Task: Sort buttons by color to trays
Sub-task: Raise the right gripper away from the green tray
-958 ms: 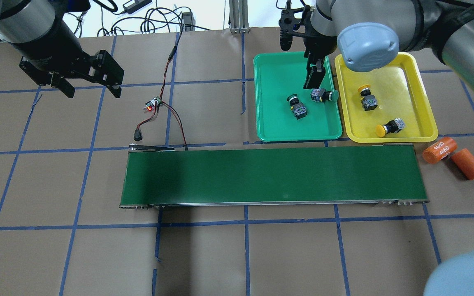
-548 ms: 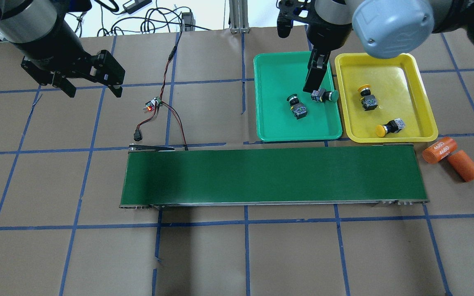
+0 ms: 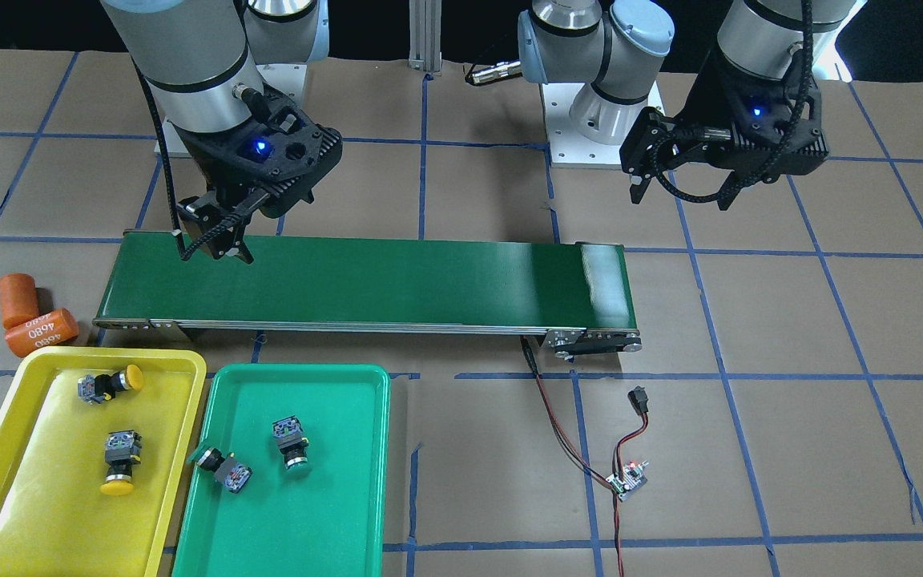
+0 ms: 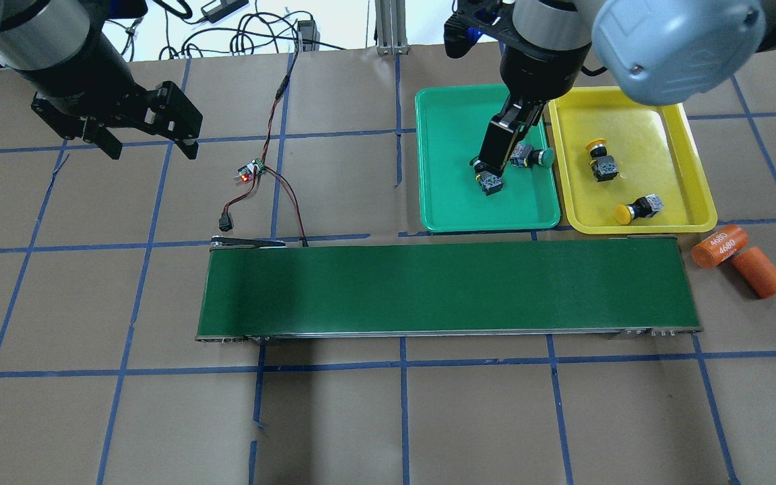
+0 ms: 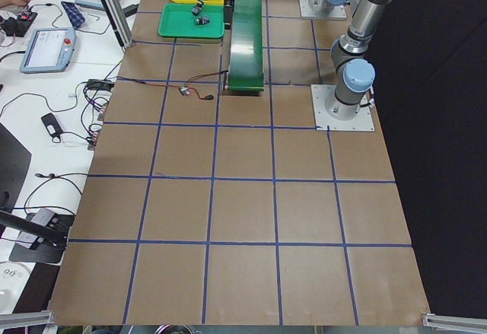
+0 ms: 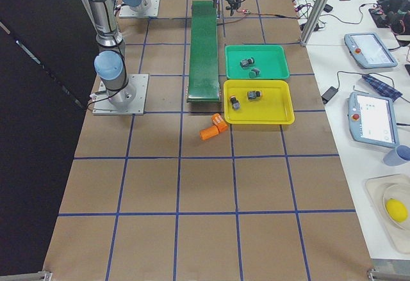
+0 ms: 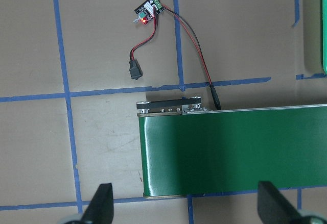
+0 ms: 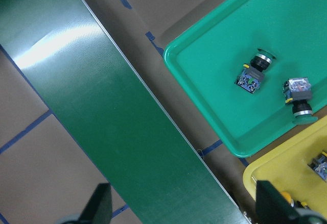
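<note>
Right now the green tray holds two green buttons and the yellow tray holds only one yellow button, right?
No. The yellow tray holds two: one yellow button near one end and a second yellow button mid-tray, as the exterior front-facing view shows. The green tray does hold two green buttons.

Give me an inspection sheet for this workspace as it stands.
Surface: table covered in brown paper with a blue tape grid.
Job's things: two green buttons in the green tray; two yellow buttons in the yellow tray.
Clutter: conveyor belt, two orange cylinders, small circuit board.
Grippers: left gripper open, empty; right gripper open, empty.
Cables: red-black wires from board to conveyor; loose cables past the far edge.
Surroundings: side bench with handheld screens.
</note>
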Available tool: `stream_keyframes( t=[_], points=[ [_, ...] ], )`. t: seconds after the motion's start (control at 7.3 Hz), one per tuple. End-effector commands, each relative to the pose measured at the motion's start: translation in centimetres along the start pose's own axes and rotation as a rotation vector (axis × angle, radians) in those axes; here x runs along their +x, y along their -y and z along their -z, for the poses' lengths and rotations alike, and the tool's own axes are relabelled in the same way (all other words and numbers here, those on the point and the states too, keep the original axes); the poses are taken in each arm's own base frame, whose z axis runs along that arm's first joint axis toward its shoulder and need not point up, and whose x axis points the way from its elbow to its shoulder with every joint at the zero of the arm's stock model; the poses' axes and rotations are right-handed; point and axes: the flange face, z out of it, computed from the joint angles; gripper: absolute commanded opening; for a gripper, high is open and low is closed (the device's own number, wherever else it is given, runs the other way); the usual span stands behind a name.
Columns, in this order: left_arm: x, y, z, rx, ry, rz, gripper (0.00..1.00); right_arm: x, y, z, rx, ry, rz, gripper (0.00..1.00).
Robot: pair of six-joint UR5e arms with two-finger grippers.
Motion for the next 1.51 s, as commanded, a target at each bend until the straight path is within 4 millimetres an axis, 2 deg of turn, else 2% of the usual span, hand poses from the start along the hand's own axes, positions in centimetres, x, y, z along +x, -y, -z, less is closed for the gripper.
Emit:
stream_keyframes(
  t=[0.0,0.14,0.41,0.68,0.82,0.96,1.37],
  points=[
    [0.0,0.1,-0.1,0.000,0.000,0.000,1.00,0.1,-0.3,0.3,-0.010,-0.016,-0.144,1.00],
    [0.0,0.1,-0.1,0.000,0.000,0.000,1.00,0.6,-0.2,0.7,0.002,-0.028,-0.206,1.00],
    [0.3,0.1,-0.3,-0.005,-0.001,-0.005,1.00,0.6,-0.4,0.6,0.003,-0.022,-0.550,1.00],
    [0.2,0.2,-0.2,-0.003,-0.001,-0.004,1.00,0.2,-0.6,1.2,0.015,-0.017,-0.645,1.00],
    [0.2,0.2,-0.2,-0.003,-0.001,-0.004,1.00,-0.1,-0.8,1.4,0.015,-0.014,-0.779,1.00],
    [0.1,0.2,-0.2,-0.003,-0.001,-0.002,1.00,-0.2,-0.9,1.7,0.009,-0.010,-0.840,1.00],
    [0.2,0.2,-0.2,-0.003,-0.001,-0.004,1.00,-0.1,-1.0,1.7,0.007,-0.019,-0.842,1.00]
  ],
)
